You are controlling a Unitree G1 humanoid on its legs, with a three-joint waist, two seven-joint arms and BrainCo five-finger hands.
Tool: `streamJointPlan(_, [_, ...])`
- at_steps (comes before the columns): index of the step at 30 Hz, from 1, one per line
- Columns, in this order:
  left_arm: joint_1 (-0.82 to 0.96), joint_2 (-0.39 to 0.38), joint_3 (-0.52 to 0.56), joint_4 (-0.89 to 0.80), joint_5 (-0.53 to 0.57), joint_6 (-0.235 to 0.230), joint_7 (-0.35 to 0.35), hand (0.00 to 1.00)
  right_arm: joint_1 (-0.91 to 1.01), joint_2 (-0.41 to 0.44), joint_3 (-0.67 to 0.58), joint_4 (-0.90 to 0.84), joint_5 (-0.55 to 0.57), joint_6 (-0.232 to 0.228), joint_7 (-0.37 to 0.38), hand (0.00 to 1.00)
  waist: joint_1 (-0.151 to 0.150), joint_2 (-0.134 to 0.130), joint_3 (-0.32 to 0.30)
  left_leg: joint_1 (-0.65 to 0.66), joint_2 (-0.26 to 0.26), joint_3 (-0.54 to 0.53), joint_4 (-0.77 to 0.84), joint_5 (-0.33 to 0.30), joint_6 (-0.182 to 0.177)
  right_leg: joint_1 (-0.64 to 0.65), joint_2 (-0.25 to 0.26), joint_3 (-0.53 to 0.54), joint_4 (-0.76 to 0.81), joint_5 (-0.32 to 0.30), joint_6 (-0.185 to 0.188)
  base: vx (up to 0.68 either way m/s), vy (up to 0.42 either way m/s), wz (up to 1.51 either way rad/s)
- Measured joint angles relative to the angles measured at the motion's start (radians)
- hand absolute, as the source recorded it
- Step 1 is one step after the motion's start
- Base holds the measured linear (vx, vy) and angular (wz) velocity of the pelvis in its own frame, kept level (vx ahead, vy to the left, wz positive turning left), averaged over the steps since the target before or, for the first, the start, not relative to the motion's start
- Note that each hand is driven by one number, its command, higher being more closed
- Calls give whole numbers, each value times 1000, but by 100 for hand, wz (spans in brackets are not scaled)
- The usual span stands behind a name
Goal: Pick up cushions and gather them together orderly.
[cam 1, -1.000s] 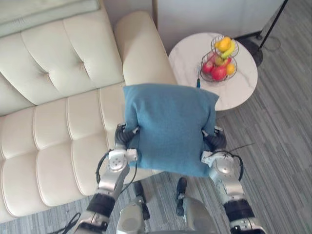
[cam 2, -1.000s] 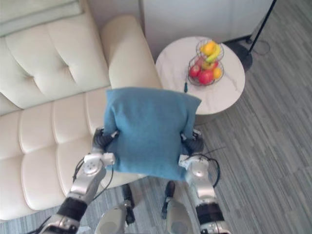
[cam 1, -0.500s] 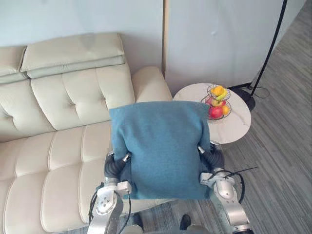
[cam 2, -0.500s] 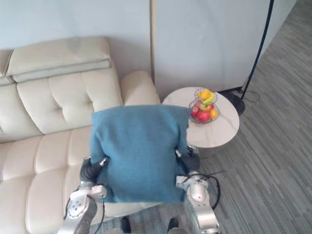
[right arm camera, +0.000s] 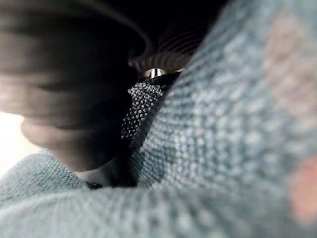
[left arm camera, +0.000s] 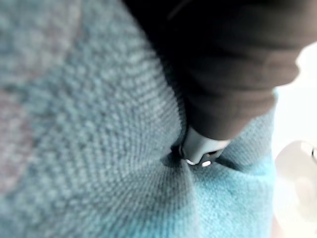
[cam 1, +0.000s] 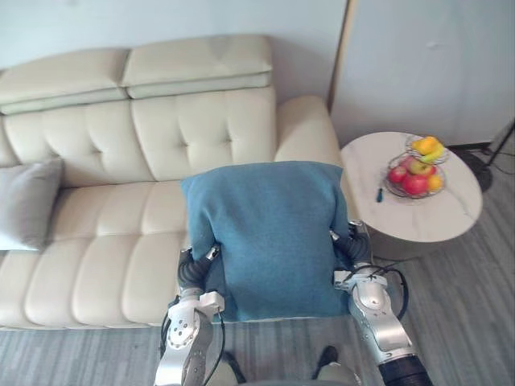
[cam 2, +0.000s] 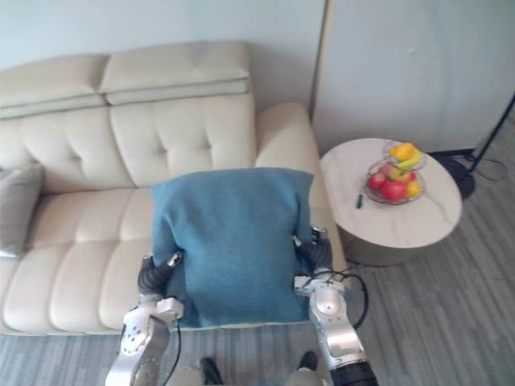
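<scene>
Cushion [cam 1: 269, 233] gripped by left hand [cam 1: 191, 273], right hand [cam 1: 352, 251], before sofa [cam 1: 96, 233].

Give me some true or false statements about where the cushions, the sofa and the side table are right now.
1. The blue cushion is held up between the left hand and the right hand. True.
2. The fruit basket stands on the sofa seat. False: it stands on the round side table, to the right of the sofa.
3. A grey cushion lies at the sofa's left end. True.
4. The blue cushion touches the grey cushion. False: they are well apart, with bare sofa seat between them.
</scene>
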Motion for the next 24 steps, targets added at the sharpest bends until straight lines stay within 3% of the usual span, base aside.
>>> streamJointPlan(2, [7,-1,-3,60,1,9,-8,100,49,19,-12,10,-26,10,4,100,-1,-12,12,38,-54,-40,-16,-21,35,-47,-96,33,213,34,-53,13,363,50])
streamJointPlan(3, [12,2,-3,64,2,14,-10,100,58,21,-12,16,-27,14,7,100,-2,-15,21,58,-62,-48,-24,-31,54,-74,-105,87,274,15,-93,28,282,42])
streamJointPlan(4, [25,18,-3,71,7,17,-17,100,68,32,-12,40,-27,18,12,100,-9,-17,28,82,-65,-65,-38,-37,66,-120,-64,220,386,-74,-99,36,140,45])
streamJointPlan(5, [27,35,-2,79,21,24,-20,100,81,55,-12,51,-27,22,18,100,-19,-30,34,104,-67,-83,-57,-39,77,-149,19,301,456,-173,-58,49,157,43])
streamJointPlan(6, [27,40,-2,80,21,25,-21,100,81,56,-12,55,-27,22,20,100,-22,-35,36,110,-71,-88,-65,-39,80,-154,40,304,463,-192,-55,78,93,40])
streamJointPlan(7, [32,56,-2,82,21,33,-24,100,82,65,-10,62,-26,25,29,100,-29,-42,35,120,-83,-91,-90,-39,82,-185,105,297,456,-228,-62,74,45,18])
streamJointPlan(8, [33,59,-2,83,21,36,-25,100,81,64,-10,62,-26,25,32,100,-31,-45,35,127,-88,-91,-102,-39,82,-195,131,284,439,-234,-70,115,36,21])
streamJointPlan(9, [34,60,-3,83,21,41,-31,100,81,56,-10,62,-25,25,40,100,-38,-49,33,137,-100,-94,-114,-39,81,-218,201,251,358,-234,-72,161,15,19])
streamJointPlan(11, [36,62,-11,83,23,45,-40,100,85,47,-11,62,-25,25,42,100,-51,-51,32,151,-121,-106,-126,-41,75,-213,242,257,260,-215,-79,212,-13,38])
streamJointPlan(12, [35,65,-26,83,25,49,-43,100,97,39,-13,61,-24,25,42,100,-63,-66,22,160,-159,-128,-131,-49,63,-212,261,333,180,-165,-118,281,-83,64])
streamJointPlan(13, [32,46,-43,94,31,54,-45,100,110,12,-16,61,-23,25,42,100,-76,-43,21,152,-152,-156,-102,-79,54,-212,267,340,194,-149,-141,300,-85,58])
streamJointPlan(14, [36,43,-49,91,33,53,-47,100,119,5,-17,57,-23,25,42,100,-77,-33,16,137,-141,-159,-79,-91,52,-211,269,330,193,-157,-138,325,-86,45])
streamJointPlan(16, [33,42,-61,93,40,53,-63,100,141,16,-48,36,-23,27,45,100,-77,-3,13,69,-68,-171,89,-157,23,-188,293,285,185,-197,-139,379,-97,36])
streamJointPlan(17, [37,41,-60,95,40,56,-64,100,152,22,-47,21,-23,33,45,100,-69,-7,22,50,-15,-155,216,-180,23,-133,325,277,154,-200,-146,356,-121,17])
streamJointPlan(18, [40,40,-59,95,40,58,-64,100,163,22,-47,1,-23,39,45,100,-63,-8,23,43,5,-147,269,-185,30,-108,336,278,139,-200,-147,345,-94,-7])
streamJointPlan(19, [50,32,-57,94,40,59,-66,100,200,20,-47,-78,-20,42,43,100,-48,-10,24,-3,56,-146,428,-197,38,-49,356,289,102,-205,-155,330,-17,-44])
streamJointPlan(20, [59,28,-56,91,39,59,-66,100,212,22,-47,-145,-18,41,41,100,-28,-14,21,-20,84,-151,485,-215,47,-22,362,315,85,-207,-158,305,19,-53])
streamJointPlan(24, [50,22,-39,53,39,55,-68,100,189,31,-48,-208,-18,24,37,100,-1,-28,25,-64,99,-261,369,-232,60,-12,355,396,75,-206,-153,184,128,-73])
